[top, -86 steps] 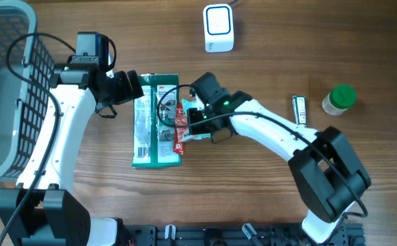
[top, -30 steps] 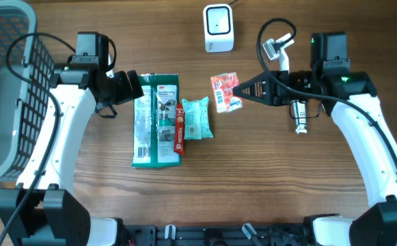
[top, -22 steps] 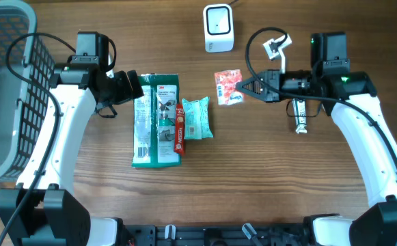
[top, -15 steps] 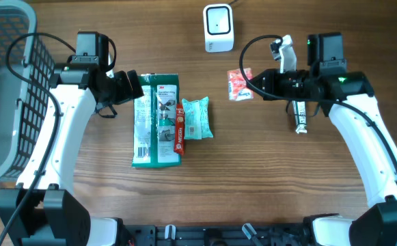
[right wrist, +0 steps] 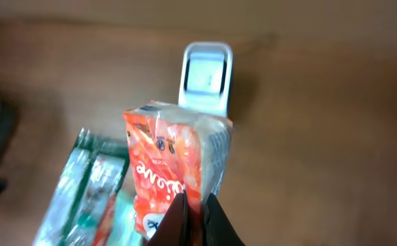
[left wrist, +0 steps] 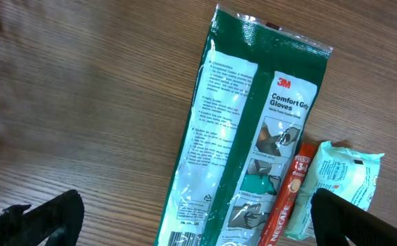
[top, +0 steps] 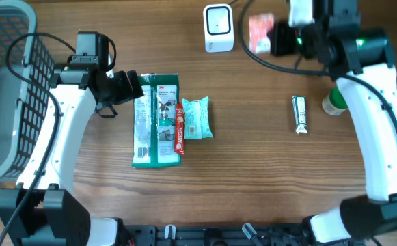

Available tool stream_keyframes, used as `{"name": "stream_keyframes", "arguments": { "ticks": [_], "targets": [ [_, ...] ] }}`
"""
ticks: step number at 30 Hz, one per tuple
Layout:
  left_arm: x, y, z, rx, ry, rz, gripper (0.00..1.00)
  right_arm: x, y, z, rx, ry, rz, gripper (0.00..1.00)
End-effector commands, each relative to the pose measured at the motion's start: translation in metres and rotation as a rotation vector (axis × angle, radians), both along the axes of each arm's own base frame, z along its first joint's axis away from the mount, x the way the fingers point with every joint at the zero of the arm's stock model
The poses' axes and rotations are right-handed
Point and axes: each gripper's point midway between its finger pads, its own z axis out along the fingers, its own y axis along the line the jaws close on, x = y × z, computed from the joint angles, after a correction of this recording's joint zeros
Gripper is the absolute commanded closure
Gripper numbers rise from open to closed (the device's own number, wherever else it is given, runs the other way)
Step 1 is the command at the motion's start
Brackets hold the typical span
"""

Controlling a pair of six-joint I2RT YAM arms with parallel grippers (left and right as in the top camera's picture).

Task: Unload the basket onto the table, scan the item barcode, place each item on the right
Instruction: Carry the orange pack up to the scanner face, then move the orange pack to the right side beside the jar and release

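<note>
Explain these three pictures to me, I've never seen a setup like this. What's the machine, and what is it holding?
This is a robot with two white arms at a wooden table. The wide picture looks straight down from above. The other two come from a camera on each wrist. Each arm ends in a two-finger tool. The left tool is open and empty, by a green glove pack that has a red stick sachet and a teal packet alongside it. The right tool is shut on an orange-red snack packet, holding it up near the white scanner. A basket, a small silver item and a green-capped bottle are also there.
</note>
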Motion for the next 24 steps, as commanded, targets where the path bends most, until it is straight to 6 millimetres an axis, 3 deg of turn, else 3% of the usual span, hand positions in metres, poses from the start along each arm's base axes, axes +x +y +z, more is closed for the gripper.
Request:
{"name": "stream_keyframes", "arguments": {
  "ticks": [1,8,13,18,24],
  "targets": [
    [0.002,0.001,0.002,0.017,-0.008,-0.013,0.0,0.039,0.012,-0.019,-0.246,-0.109,0.057,0.95],
    [0.002,0.001,0.002,0.017,-0.008,-0.013,0.0,0.097,0.046,-0.075,-0.472,-0.204,0.09,0.96],
    [0.002,0.001,0.002,0.017,-0.008,-0.013,0.0,0.134,0.051,-0.129,-0.738,-0.25,0.063,0.95],
    [0.002,0.001,0.002,0.017,-0.008,-0.013,0.0,0.154,0.055,-0.168,-0.996,-0.285,0.091,0.95],
    [0.002,0.001,0.002,0.017,-0.008,-0.013,0.0,0.16,0.068,-0.185,-1.066,-0.311,0.154,0.96]
  ]
}}
